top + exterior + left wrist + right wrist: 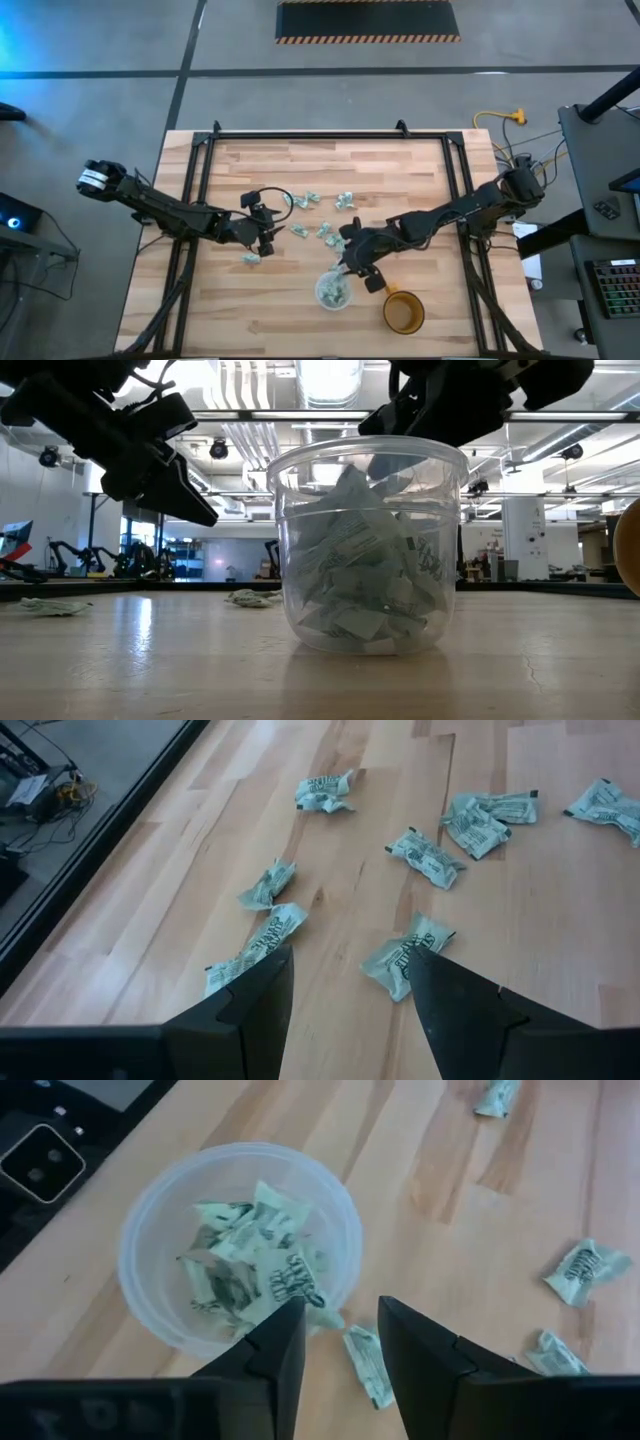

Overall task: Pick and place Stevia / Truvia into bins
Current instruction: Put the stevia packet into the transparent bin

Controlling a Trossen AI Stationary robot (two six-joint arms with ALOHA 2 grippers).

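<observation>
Right gripper (338, 1342): fingers parted, empty, poised at the rim of the clear cup (150, 1230). One sachet (366, 1365) lies on the table between the fingertips, just beside the cup wall; more sachets fill the cup.

Left gripper (345, 982): fingers parted, empty, above loose sachets (405, 955).

Orange mug (403, 312): beside the cup.

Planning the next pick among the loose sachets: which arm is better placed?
Likely left: its open end effector points at loose sachets on the table. The right end effector is at the cup.
</observation>
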